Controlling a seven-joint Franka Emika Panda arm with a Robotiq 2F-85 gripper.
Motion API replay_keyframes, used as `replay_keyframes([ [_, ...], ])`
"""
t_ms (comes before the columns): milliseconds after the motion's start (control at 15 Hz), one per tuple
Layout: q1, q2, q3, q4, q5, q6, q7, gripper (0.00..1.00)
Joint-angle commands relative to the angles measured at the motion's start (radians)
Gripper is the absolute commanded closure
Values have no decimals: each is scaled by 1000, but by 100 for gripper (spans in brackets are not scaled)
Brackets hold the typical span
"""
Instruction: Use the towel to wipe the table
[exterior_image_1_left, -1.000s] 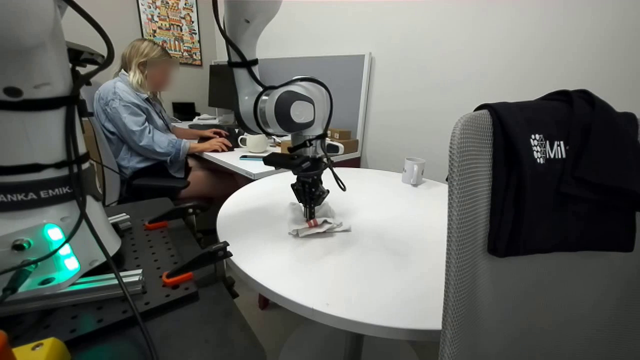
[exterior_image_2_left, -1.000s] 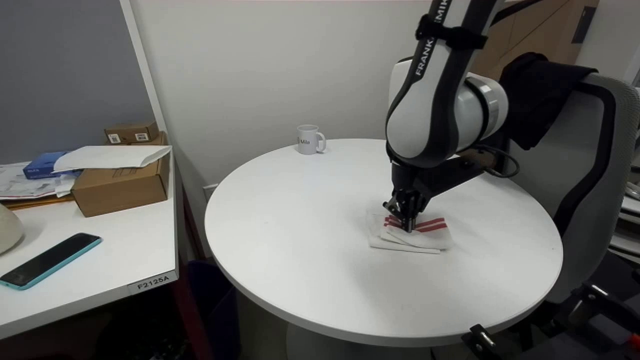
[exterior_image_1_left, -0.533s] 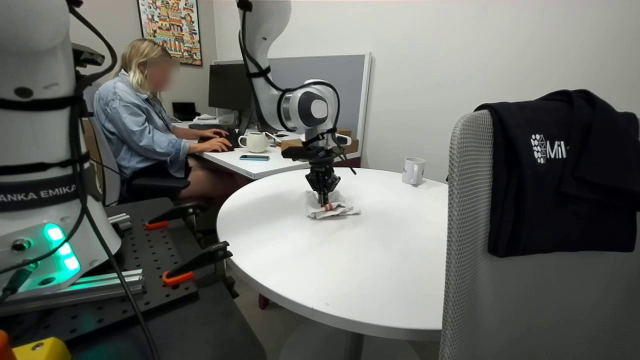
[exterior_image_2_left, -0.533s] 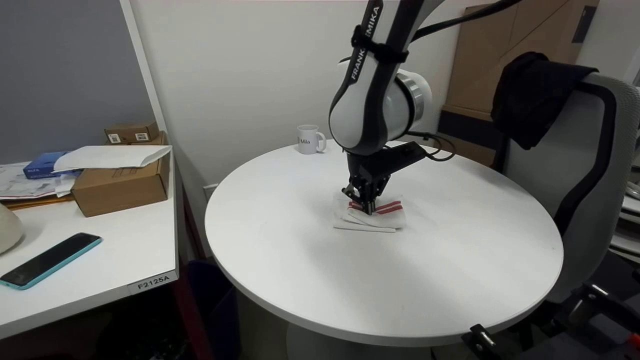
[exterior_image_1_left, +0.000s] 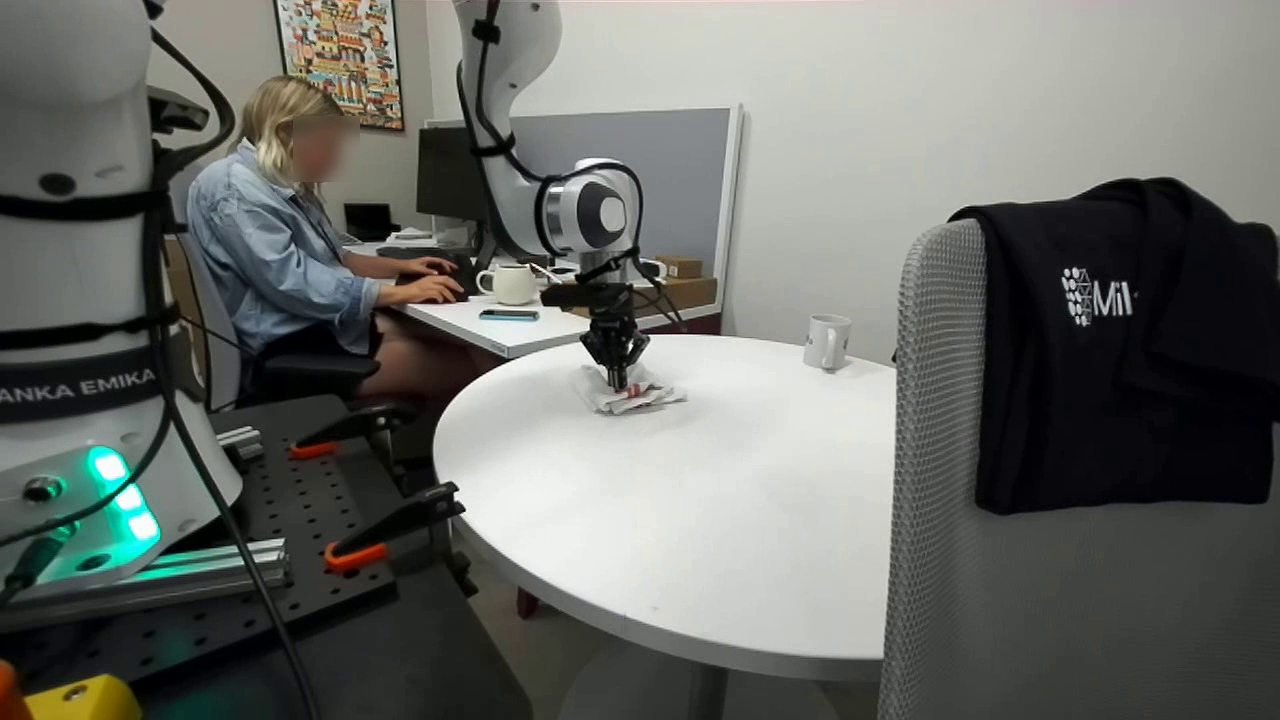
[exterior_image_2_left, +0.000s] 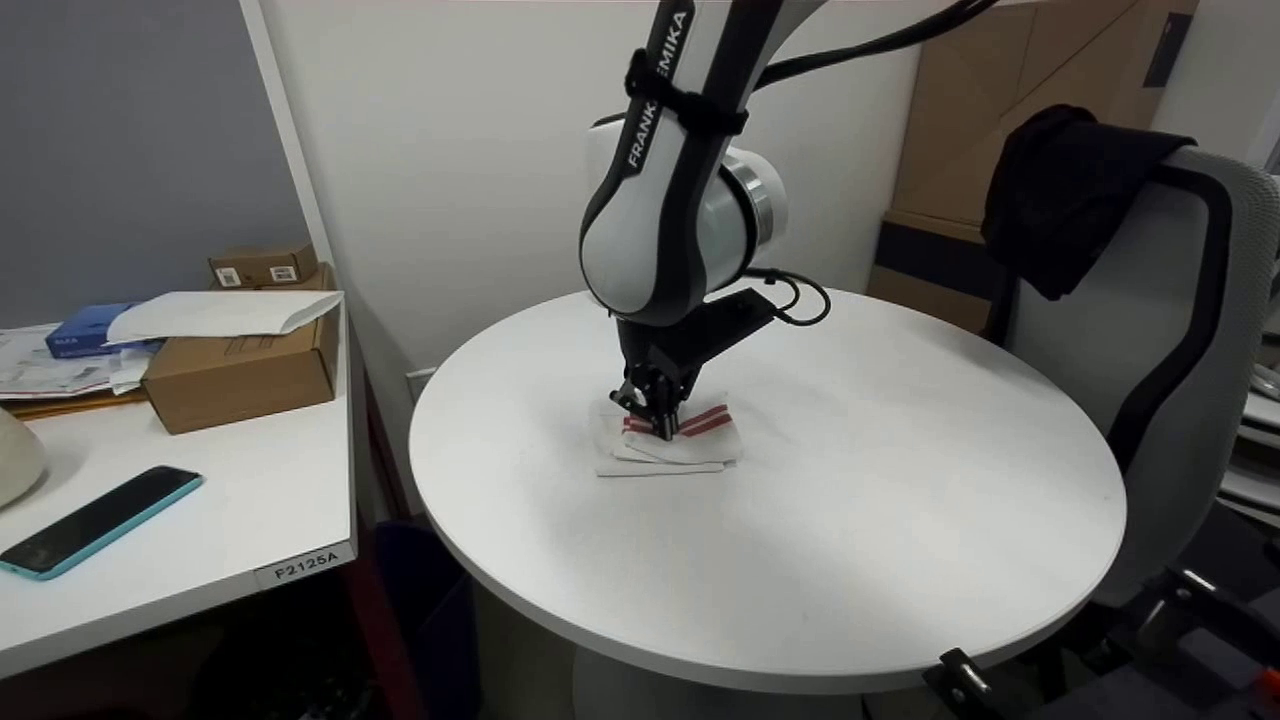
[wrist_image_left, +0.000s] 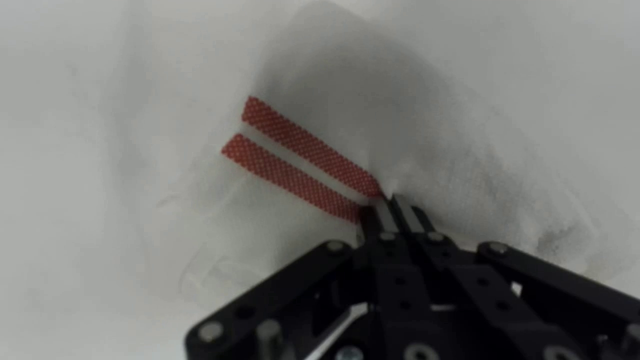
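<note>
1. In an exterior view, overreaching would be endangering the mug.
2. In an exterior view, the towel is lying on the table; friction could be bunching it.
3. Wrist view: the gripper is pinching a towel fold; drag could be freeing it.

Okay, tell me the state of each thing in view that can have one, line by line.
claw: shut on the towel
towel: folded over, lying on the table
white mug: upright on the table
cream mug: upright
phone: face-up, screen dark
black garment: draped over the chair back
base lights: lit green
</note>
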Motion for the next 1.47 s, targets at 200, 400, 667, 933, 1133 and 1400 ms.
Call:
replay_keyframes([
  [200,54,-113,33,-269,-103,94,-77,97],
  [400,39,-174,34,-375,-107,79,-93,97],
  [667,5,-206,-34,-423,-112,78,-65,97],
  [933,-59,-169,-104,-340,-98,75,-58,97],
  [1133,-99,-103,-118,-223,-76,49,-50,97],
  [1400,-123,32,-95,-18,-44,-31,-50,97],
])
